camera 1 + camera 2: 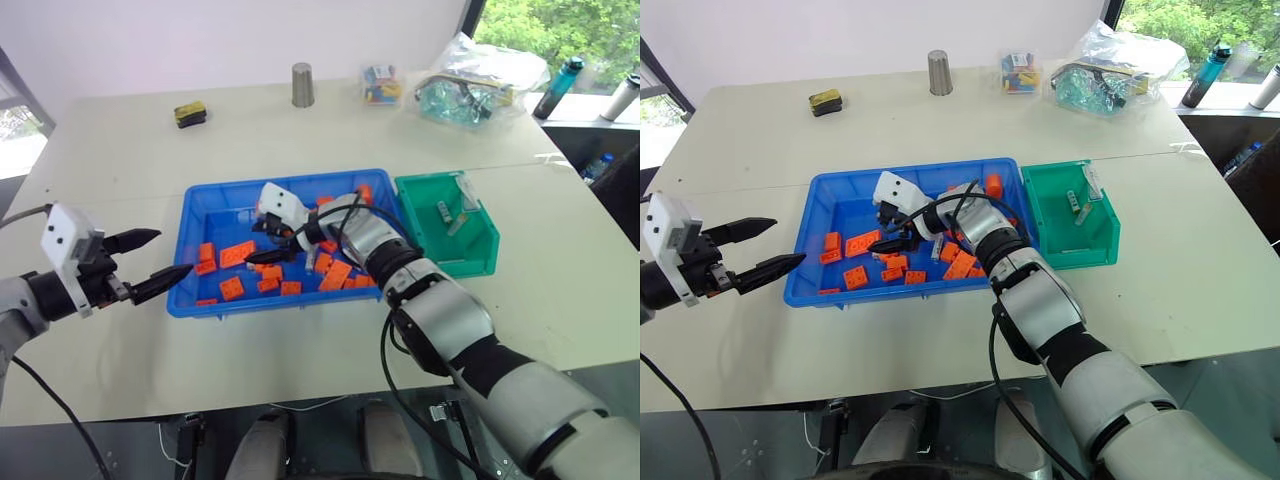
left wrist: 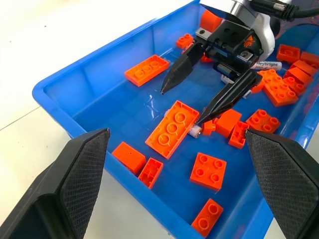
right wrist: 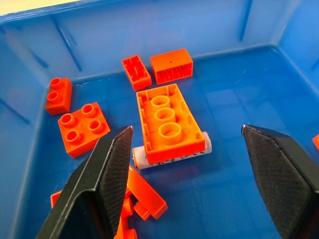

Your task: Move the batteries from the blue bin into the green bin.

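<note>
The blue bin lies mid-table with several orange bricks in it. My right gripper is inside it, open, its fingers on either side of a long orange brick. A battery lies half under that brick's near end, between the fingers; its end is near one fingertip. Another battery lies under the right wrist. The green bin stands against the blue bin's right side, with two batteries inside. My left gripper hovers open and empty just outside the blue bin's left rim.
At the back of the table stand a metal cup, a yellow-black object, a small box of coloured pieces and clear plastic bags. Bottles stand at the far right. The table's front edge is well below the blue bin.
</note>
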